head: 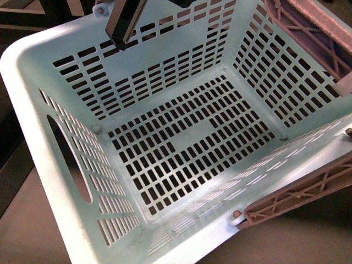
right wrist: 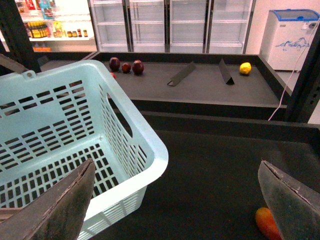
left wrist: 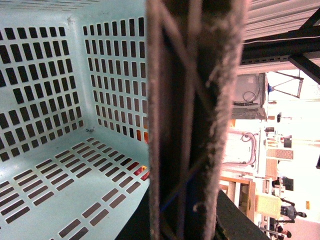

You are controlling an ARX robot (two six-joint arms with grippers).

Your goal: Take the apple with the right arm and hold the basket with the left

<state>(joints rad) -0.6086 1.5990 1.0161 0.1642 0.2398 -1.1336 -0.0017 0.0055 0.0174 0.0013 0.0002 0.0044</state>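
The pale mint-blue basket (head: 33, 82) fills the front view, tilted and empty inside. Its brown-grey latticed handles (head: 300, 195) lie along the right side. My left gripper (head: 125, 27) is at the far rim. In the left wrist view it is shut (left wrist: 190, 220) on a latticed handle (left wrist: 195, 100) of the basket (left wrist: 50, 190). My right gripper (right wrist: 176, 165) is open and empty over a dark shelf, beside the basket (right wrist: 150, 150). An orange-red fruit (right wrist: 266, 222) lies on that shelf, half hidden by one finger (right wrist: 292, 200). I cannot tell whether it is the apple.
On the far dark shelf (right wrist: 200, 85) lie three dark purple-red fruits (right wrist: 138, 66), a yellow fruit (right wrist: 245, 68) and two black dividers (right wrist: 181, 73). Glass-door fridges (right wrist: 175, 25) stand behind. Red and orange patches (left wrist: 143, 135) show through the basket's wall slots.
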